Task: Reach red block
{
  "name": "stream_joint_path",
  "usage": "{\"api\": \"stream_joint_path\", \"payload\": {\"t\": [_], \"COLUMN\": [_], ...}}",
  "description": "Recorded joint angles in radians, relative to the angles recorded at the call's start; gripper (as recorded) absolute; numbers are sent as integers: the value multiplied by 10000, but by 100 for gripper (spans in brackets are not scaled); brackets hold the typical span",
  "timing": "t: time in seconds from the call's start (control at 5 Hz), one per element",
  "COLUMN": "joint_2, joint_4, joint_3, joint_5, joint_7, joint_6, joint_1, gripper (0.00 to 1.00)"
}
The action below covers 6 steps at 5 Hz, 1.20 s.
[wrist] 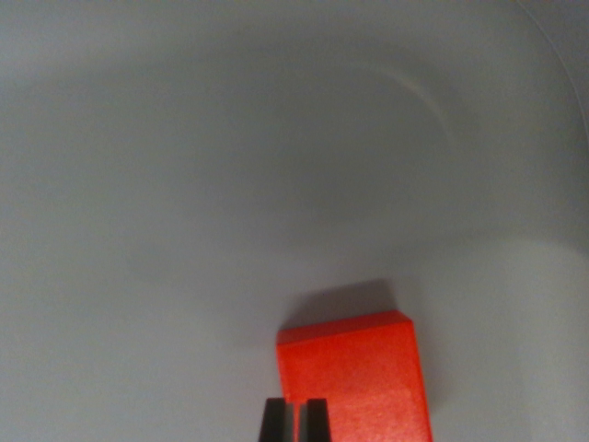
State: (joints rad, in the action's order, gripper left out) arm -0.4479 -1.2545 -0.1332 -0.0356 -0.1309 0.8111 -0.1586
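A red block (354,378) lies on the grey surface (184,230) at the bottom of the wrist view, right of centre, its near end cut off by the frame edge. Two black fingertips of my gripper (294,420) poke up from the bottom edge, just in front of the block's left part. The fingertips stand close together with only a thin gap, and nothing is held between them. Whether they touch the block I cannot tell.
A faint curved mark (423,101) runs across the grey surface in the upper right. A paler edge (566,46) shows in the top right corner.
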Motion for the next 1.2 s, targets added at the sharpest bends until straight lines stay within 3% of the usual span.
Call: {"api": "stream_joint_path", "payload": {"t": [0.2, 0.4, 0.6, 0.8, 1.2], "joint_2": [0, -131, -131, -235, -307], "joint_4": [0, 114, 114, 204, 267], "joint_3": [0, -41, -41, -73, -96], "joint_5": [0, -6, -6, -10, -13], "joint_7": [0, -53, -53, -94, -123], "joint_6": [0, -249, -249, -444, -582], "joint_1": [0, -68, -68, -121, -158], "gripper": [0, 0, 0, 0, 0]}}
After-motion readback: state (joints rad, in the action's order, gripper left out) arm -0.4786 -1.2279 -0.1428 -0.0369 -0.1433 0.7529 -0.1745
